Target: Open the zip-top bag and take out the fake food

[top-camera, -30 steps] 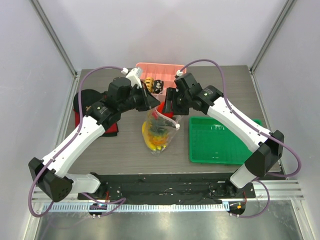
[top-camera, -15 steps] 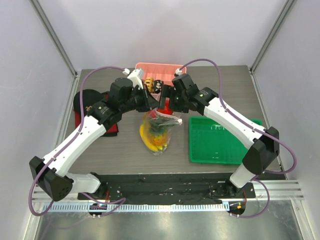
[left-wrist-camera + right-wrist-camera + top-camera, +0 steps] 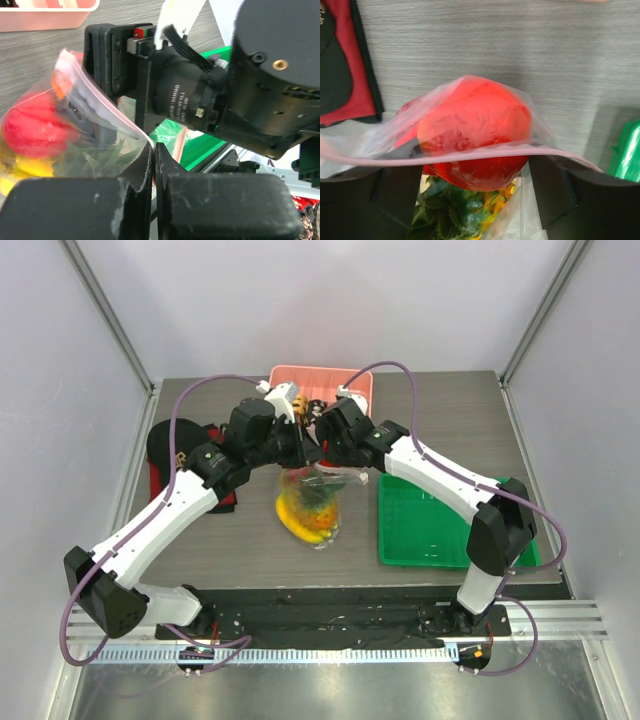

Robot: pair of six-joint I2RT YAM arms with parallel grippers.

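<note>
The zip-top bag point(image 3: 312, 502) stands at the table's middle, held up by its top, with the fake food inside. My left gripper point(image 3: 298, 452) is shut on one lip of the bag's pinkish zip strip point(image 3: 100, 97); its own view shows the gripper point(image 3: 154, 156) pinching that edge. My right gripper point(image 3: 335, 455) is open right over the bag's mouth. In the right wrist view the gripper point(image 3: 480, 195) straddles a red round fruit point(image 3: 475, 127) and the green pineapple crown point(image 3: 450, 212), with the zip strip point(image 3: 470, 156) stretched across. A yellow banana point(image 3: 297, 527) shows low in the bag.
A pink tray point(image 3: 345, 377) with small doughnut-like rings point(image 3: 304, 406) stands just behind the grippers. A green tray point(image 3: 440, 530) lies to the right of the bag. A red and black cloth point(image 3: 170, 445) lies at the left.
The right gripper has shifted left and a little back. The right gripper has closed in on the left one over the bag's mouth, and the bag leans more.
</note>
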